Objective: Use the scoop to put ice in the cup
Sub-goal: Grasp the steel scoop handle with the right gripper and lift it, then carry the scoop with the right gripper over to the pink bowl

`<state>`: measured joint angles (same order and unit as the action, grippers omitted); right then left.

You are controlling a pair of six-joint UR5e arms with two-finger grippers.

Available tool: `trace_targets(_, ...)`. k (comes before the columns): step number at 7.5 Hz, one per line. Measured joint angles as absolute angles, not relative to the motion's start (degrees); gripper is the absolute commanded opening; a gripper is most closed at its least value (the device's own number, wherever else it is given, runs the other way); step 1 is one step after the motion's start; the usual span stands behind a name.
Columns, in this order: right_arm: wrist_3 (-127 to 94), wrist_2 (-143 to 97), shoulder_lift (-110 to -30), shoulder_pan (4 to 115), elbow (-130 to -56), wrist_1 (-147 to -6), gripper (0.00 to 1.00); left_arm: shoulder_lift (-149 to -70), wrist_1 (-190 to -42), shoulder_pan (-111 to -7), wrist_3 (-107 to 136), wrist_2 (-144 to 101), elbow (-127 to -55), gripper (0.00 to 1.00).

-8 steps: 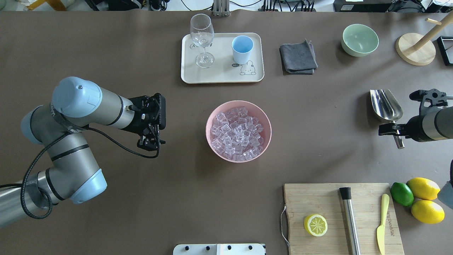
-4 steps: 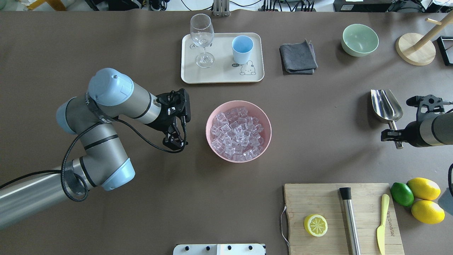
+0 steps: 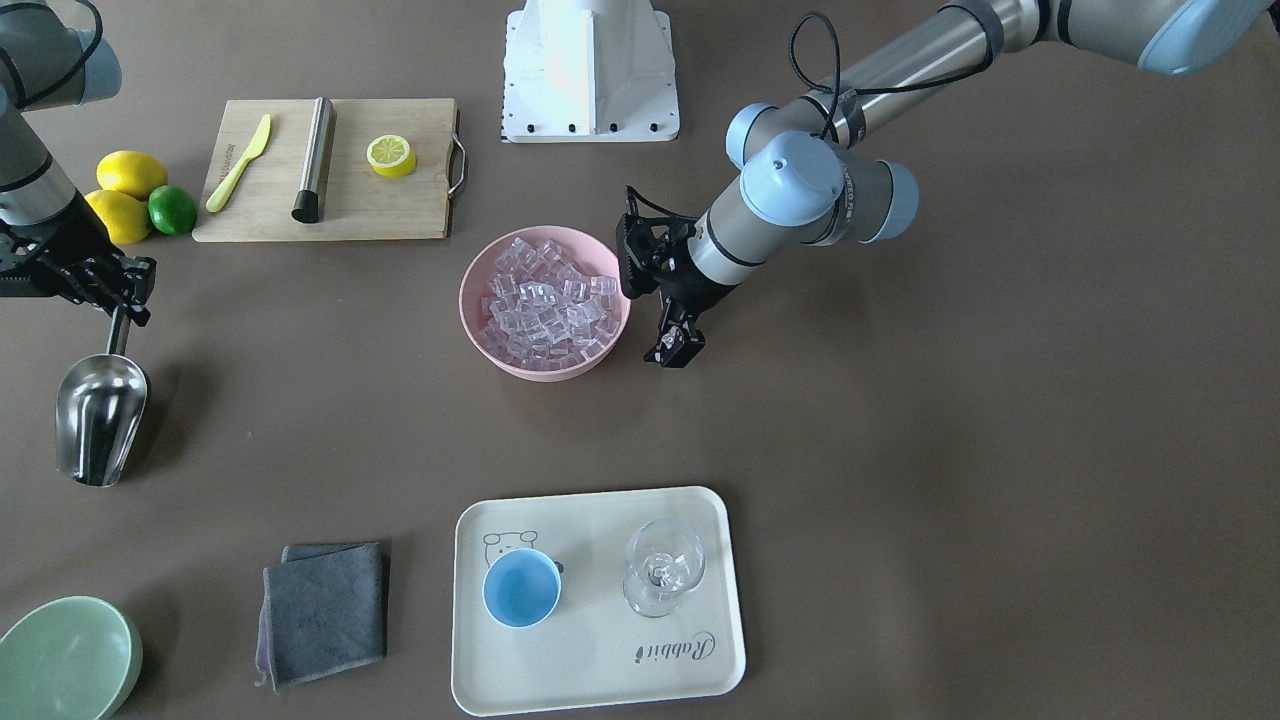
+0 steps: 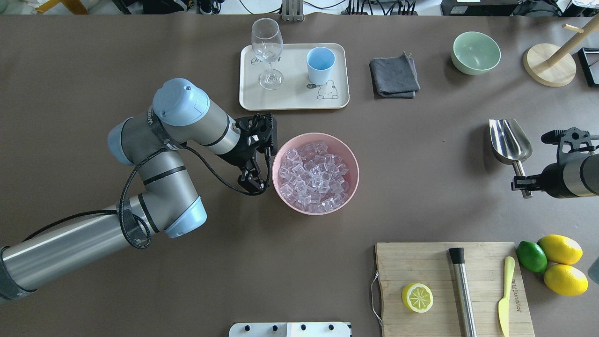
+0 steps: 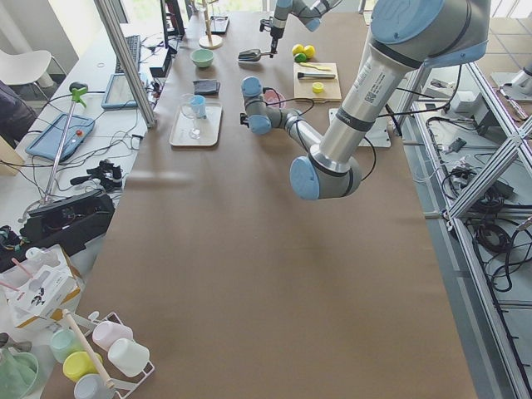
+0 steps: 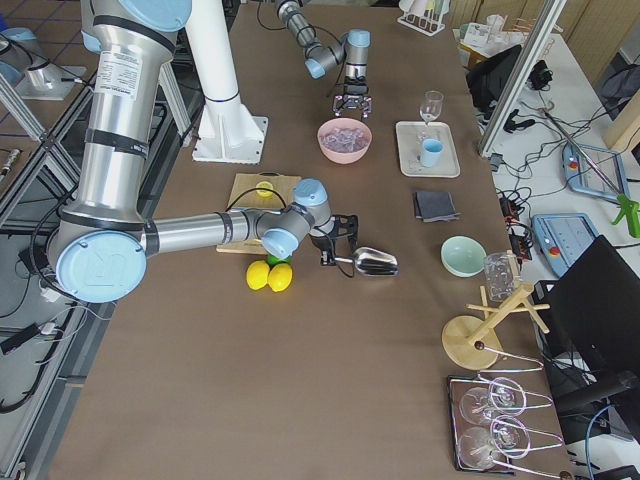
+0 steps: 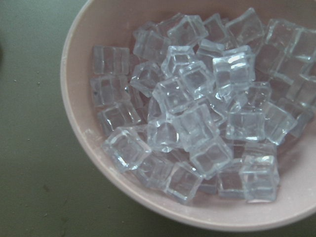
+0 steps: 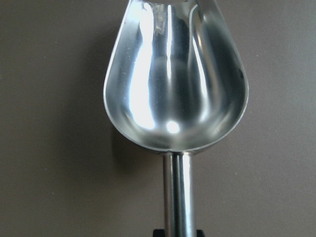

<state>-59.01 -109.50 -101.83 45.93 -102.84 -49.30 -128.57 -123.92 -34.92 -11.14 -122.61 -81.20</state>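
Starting at the robot's edge of the table (image 4: 421, 196), the bamboo cutting board (image 4: 421, 262) is cropped by the lower border of the overhead view. The steel rod with the black tip (image 4: 462, 290) lying on it is cropped the same way.

At mid-table, the right gripper (image 4: 521, 181) is clenched on the cylindrical handle of the scoop (image 4: 510, 138). The right arm is cut off at the frame edge. In the right wrist view only a black sliver of the claw shows at the base of the handle. The trough points away from the robot. Whether the scoop rests on the table or hangs just above it cannot be determined.

The left gripper (image 4: 252, 181) stands just beside the pink bowl (image 4: 352, 154), on the robot's left side of it. Its fingers point down, stand apart and hold nothing. They do not appear in the left wrist view, which is filled by the bowl and the ice (image 7: 197, 113). The ice is heaped in the bowl, and the top cubes hide the lower layers. The scoop lies well apart from the bowl, on the robot's right side.

Farthest from the robot, the cup (image 4: 320, 64) stands upright on the cream tray (image 4: 290, 96), near the stemmed wine glass (image 4: 267, 51). It is beyond the bowl and well apart from both claws.
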Motion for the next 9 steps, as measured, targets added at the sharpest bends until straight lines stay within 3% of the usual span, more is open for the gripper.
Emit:
trace_targets(4, -44.6, -113.8, -102.0, 47.0, -114.3, -60.4, 0.0, -128.9, -124.0, -34.8, -13.3, -124.6, -80.1, 0.98)
trace_targets(9, -31.4, -120.0, -93.5, 48.4, -123.7, -74.6, 0.0, -128.7, -126.2, -34.3, -8.6, -124.2, -79.6, 0.98)
